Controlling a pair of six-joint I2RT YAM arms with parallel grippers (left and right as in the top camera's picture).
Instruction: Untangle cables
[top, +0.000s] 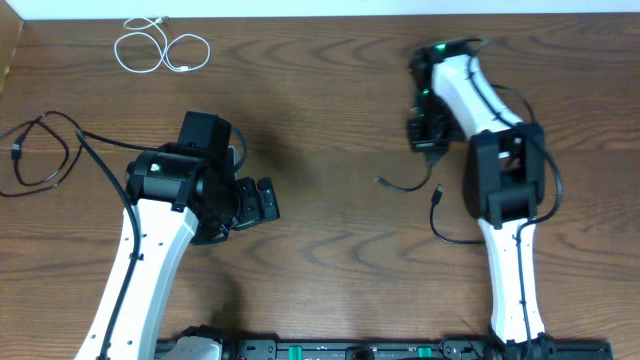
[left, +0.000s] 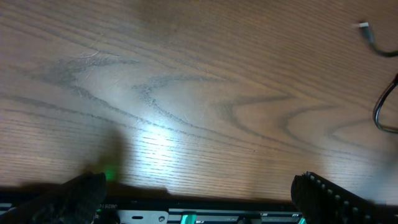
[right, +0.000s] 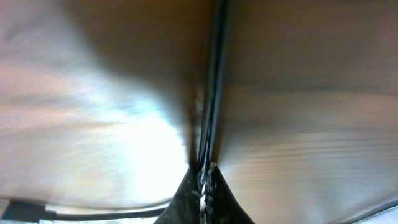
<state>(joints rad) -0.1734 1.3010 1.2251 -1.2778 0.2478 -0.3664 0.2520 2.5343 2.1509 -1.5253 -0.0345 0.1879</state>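
A white cable (top: 160, 45) lies coiled at the far left of the table. One black cable (top: 40, 150) lies in a loose loop at the left edge. A second black cable (top: 412, 186) lies by the right arm, its plug ends near the middle right. My right gripper (top: 432, 140) is shut on this cable; in the right wrist view the cord (right: 214, 93) runs straight up from the closed fingertips (right: 202, 180). My left gripper (top: 256, 200) is open and empty over bare wood; its fingers (left: 202, 199) are spread wide. The second black cable's plug (left: 365, 27) shows at the far right of the left wrist view.
The wooden table (top: 320, 110) has a white strip along its far edge. A black rail (top: 340, 350) runs along the near edge. The arms' thicker black leads (top: 100, 160) run along the arms.
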